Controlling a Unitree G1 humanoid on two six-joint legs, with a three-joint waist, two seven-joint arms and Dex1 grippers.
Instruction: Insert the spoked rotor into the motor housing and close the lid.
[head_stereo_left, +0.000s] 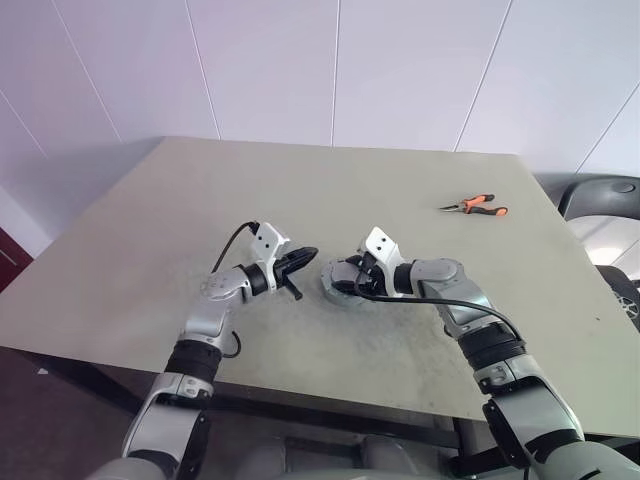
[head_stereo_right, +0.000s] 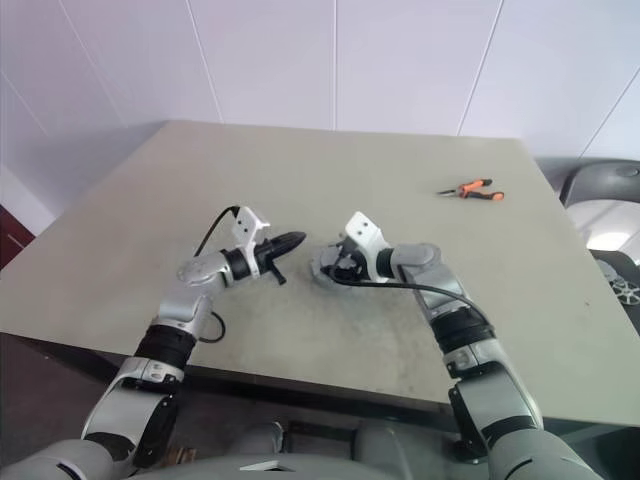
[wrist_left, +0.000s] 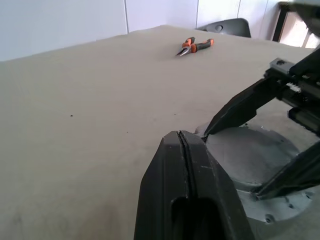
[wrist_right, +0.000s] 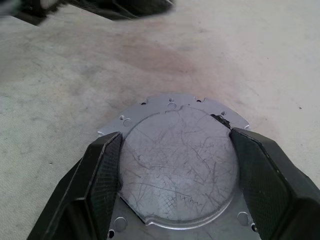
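Observation:
The round silver-grey motor housing (wrist_right: 180, 170) lies on the table near its middle. Its top is closed by the lid, a flat scratched disc with a holed flange around it. My right gripper (wrist_right: 176, 134) reaches in from the right, and its two black fingers press against opposite sides of the raised round part, shut on it. My left gripper (head_stereo_left: 310, 253) hovers level just left of the housing (head_stereo_left: 333, 293) with its fingers (wrist_left: 182, 145) shut together on nothing, the tips pointing at the housing (wrist_left: 250, 155). The spoked rotor is hidden.
Orange-handled pliers (head_stereo_left: 474, 207) lie at the table's far right. A dark chair (head_stereo_left: 600, 195) stands beyond the table's right edge. The grey tabletop (head_stereo_left: 200, 200) stretches wide to the left and far side, with white wall panels behind.

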